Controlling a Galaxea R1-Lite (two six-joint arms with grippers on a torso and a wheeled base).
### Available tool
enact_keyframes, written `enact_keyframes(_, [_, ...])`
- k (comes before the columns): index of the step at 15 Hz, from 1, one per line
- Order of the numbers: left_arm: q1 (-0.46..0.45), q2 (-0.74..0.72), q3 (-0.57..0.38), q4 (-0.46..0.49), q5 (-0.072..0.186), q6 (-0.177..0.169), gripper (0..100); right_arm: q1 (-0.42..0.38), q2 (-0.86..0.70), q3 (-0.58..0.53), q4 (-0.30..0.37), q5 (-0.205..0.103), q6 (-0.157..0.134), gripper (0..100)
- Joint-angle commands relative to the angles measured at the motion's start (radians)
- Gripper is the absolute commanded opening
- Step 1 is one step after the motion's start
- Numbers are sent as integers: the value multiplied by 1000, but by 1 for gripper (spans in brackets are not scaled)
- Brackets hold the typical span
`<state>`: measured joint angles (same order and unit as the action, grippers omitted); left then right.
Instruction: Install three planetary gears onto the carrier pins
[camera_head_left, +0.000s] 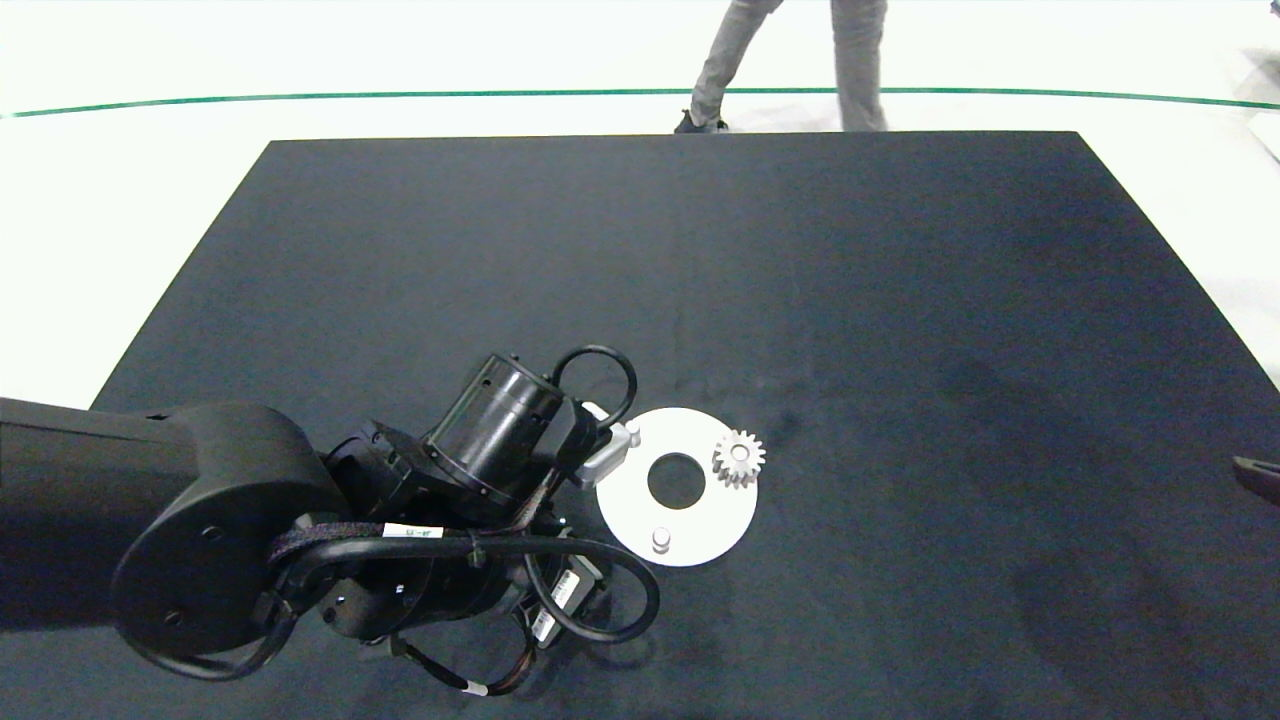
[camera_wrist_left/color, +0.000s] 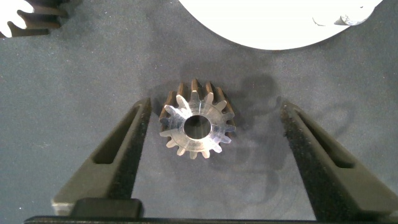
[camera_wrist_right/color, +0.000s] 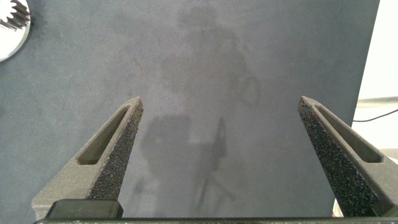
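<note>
Left claw: released, I see its fingers spread either side of a planetary gear lying flat on the desk, touching neither finger.
White disc: just beside my left arm, one gear seated on a carrier pin, another pin bare.
Right claw: released over bare desk, well apart at the right edge.

I see a dark table on a pale floor with a green line; a person's legs stand beyond.
</note>
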<state>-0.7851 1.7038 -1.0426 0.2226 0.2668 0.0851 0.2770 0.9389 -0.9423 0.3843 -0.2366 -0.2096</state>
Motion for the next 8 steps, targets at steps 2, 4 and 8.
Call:
enact_keyframes(2, [0,0,-1,-2,2,2,74,1,0,-1,2,-1,-2,100])
enact_keyframes(4, [0,-1,-1,-5,2,4,69,1,0,0,2,-1,-2,100])
enact_keyframes(8, [-2,-1,-1,-5,2,7,62,1,-2,0,2,-1,-2,100])
